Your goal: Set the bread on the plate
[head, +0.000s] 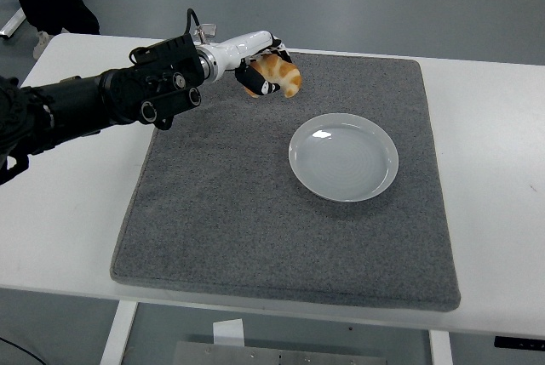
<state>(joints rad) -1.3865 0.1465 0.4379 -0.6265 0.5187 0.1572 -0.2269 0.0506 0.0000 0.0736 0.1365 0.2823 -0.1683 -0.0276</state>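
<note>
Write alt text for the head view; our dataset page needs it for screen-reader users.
The robot's left hand holds a golden bread roll over the far left part of a grey mat, left of an empty white plate. The mat lies on a white table.

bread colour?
Golden-orange with paler patches; the bread shows best in the head view, held in the left hand.

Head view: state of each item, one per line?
bread: gripped in the left hand, held above the mat, not on the plate
left hand: fingers closed on the bread, over the mat's far left part
plate: empty, flat on the mat
grey mat: flat on the white table
right arm: not in view
</note>
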